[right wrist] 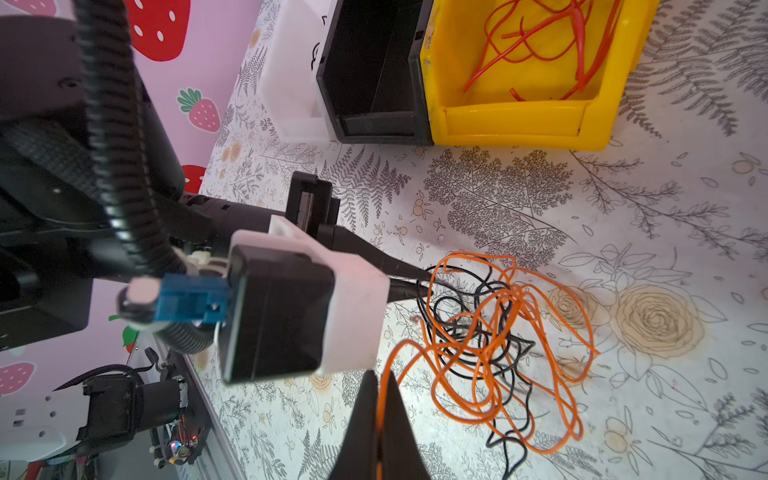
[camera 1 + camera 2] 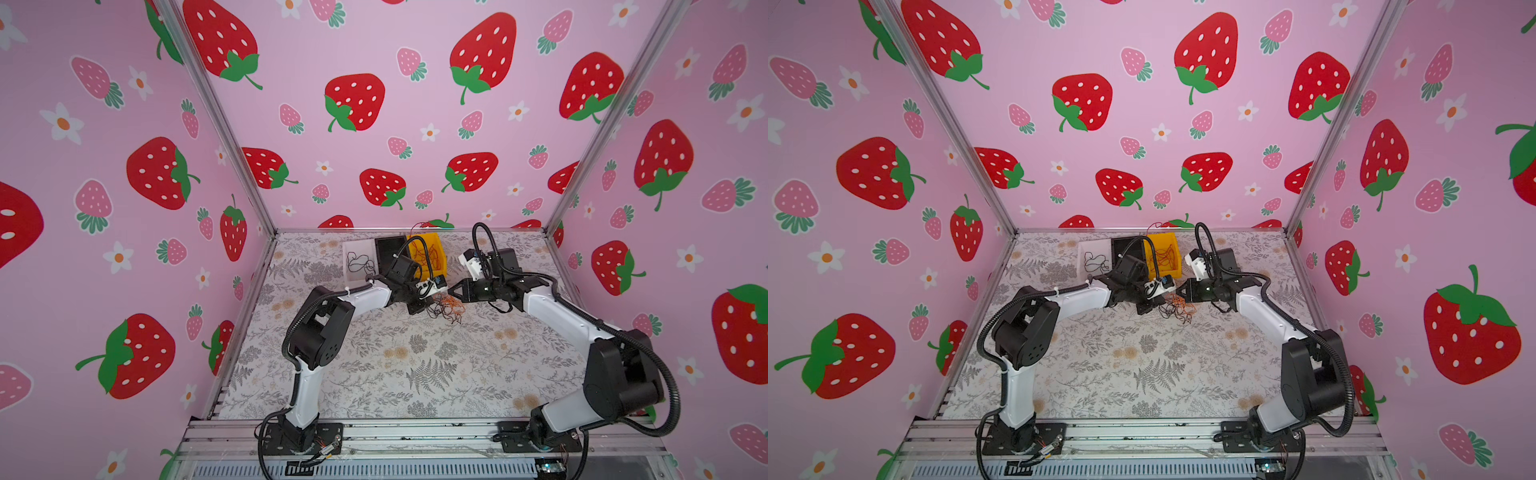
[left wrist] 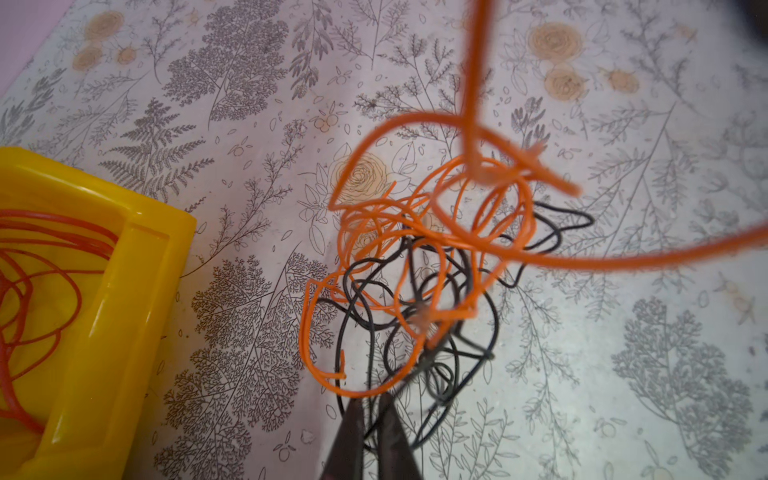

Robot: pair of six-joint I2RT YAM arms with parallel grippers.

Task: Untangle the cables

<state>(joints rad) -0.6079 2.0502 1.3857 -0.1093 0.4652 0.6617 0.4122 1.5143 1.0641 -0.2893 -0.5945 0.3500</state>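
**Right hand** [image 1: 379, 380]: clenched. We log an orange cable [image 3: 473, 83] pinched between its fingers. In the left wrist view that strand rises taut and out of the frame.

**Left hand** [image 3: 369, 399]: clenched at the near edge of the knot. A black cable [image 3: 369, 365] runs in between its tips. We judge it gripped, though the orange loops crossing there blur the contact.

**Cables** [image 2: 446, 309]: one loose knot of orange and black strands. It lies on the worktop [image 2: 415, 374] between the two hands and in front of the bins, and shows in both top views.

- Handling, in our judgement: very light, thin and limp enough to drape. The strands are springy enough to keep their curls and smooth-skinned, so they are likely to slide through a weak pinch.
- They snag on each other, so a pull on one strand probably drags the whole knot.
- Where to hold: a single strand of one colour at the outer fringe or a free end, never the dense middle. The other hand pins the other colour low against the worktop.

**Yellow bin** [image 1: 515, 120]: at the back, holding red cables [image 1: 540, 41].

**Black bin** [image 1: 374, 124]: touching the yellow bin. We see nothing in it.

**White bin** [image 2: 353, 249]: beside the black bin, with a thin black strand inside.
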